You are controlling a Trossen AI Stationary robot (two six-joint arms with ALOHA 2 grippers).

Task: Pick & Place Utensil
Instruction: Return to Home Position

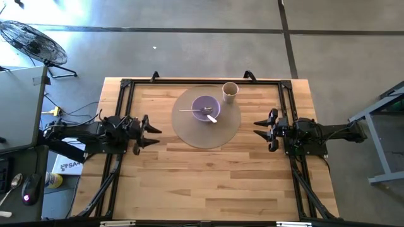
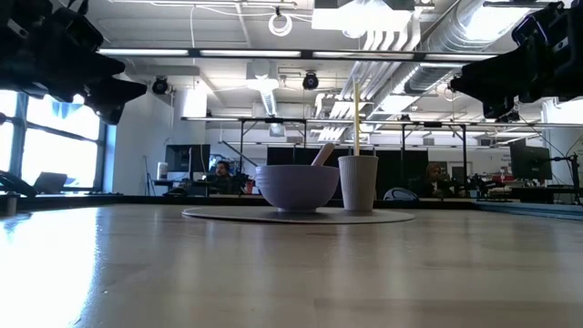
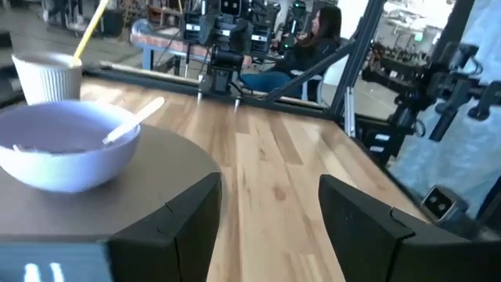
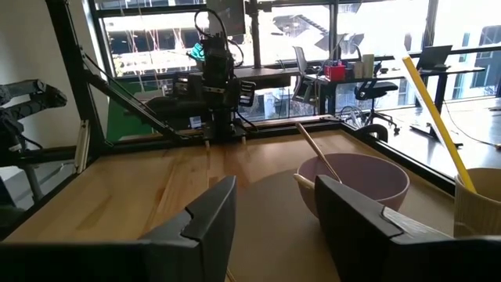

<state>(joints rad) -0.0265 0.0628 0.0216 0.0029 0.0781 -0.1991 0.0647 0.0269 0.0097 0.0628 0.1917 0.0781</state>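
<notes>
Left fingers (image 3: 180, 227): spread apart, nothing between them; bare wood shows in the gap
Left gripper (image 1: 155, 133): empty, raised above the table's left side, pointing toward the middle, clear of the mat's edge
Right fingers (image 4: 352, 223): spread apart, nothing held
Right gripper (image 1: 256, 128): empty, raised above the table's right side, facing the left gripper across the mat, not touching it
Silver spoon (image 1: 191, 110): lies in the purple bowl, its handle leaning over the rim on the left arm's side
Pale utensil (image 1: 213, 118): also in the bowl, its handle resting on the rim on the side nearer the table's front edge
Purple bowl (image 1: 206, 107): upright near the middle of the mat, between the two grippers and apart from both
Yellow straw (image 2: 356, 118): stands in the cup, almost upright in the low view, leaning in both wrist views
Ribbed beige cup (image 1: 230, 92): upright on the mat, just beside the bowl, toward the far edge and the right arm's side; whether cup and bowl touch cannot be told
Brown mat (image 1: 189, 132): round, flat on the table, in the far half between the arms
Table (image 1: 221, 183): light wooden planks with a black frame at the far edge and sides
Person (image 3: 309, 39): seated in the room beyond the table, seen in the left wrist view
</notes>
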